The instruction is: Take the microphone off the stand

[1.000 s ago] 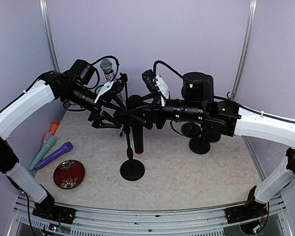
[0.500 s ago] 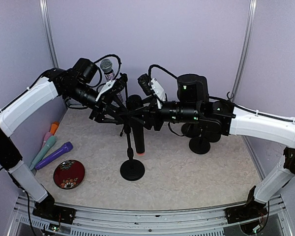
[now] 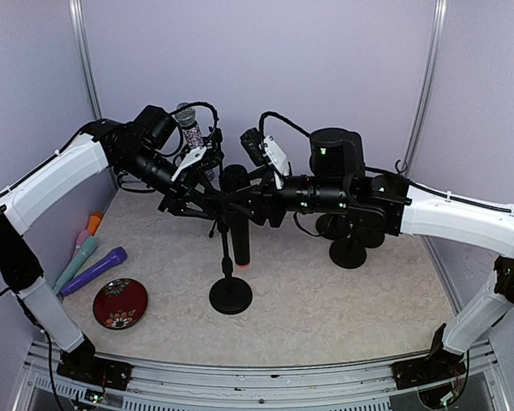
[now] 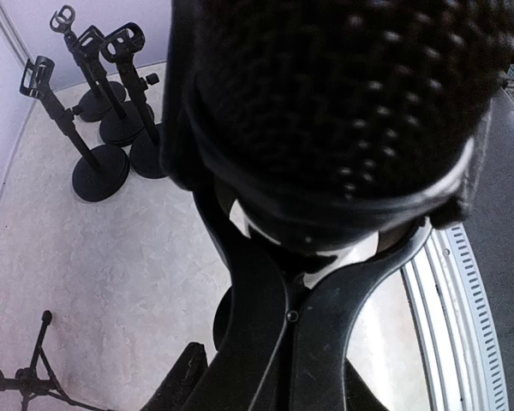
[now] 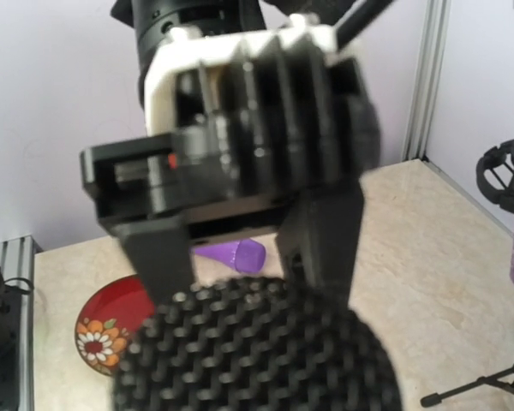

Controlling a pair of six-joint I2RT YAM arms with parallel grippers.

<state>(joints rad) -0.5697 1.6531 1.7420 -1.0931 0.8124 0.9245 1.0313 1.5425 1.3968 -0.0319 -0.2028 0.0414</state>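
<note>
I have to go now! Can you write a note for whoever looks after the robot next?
The left gripper: its jaws are at the stand's clip, below the head of the black microphone. I cannot tell if they are squeezing it.
The right gripper: right beside the microphone on the other side. It is half closed on the microphone.
The microphone sits on its stand in the middle of the table.
Done: both grippers are at the microphone.
Right: lift the microphone off the stand, probably gently so the stand does not tip.
</note>
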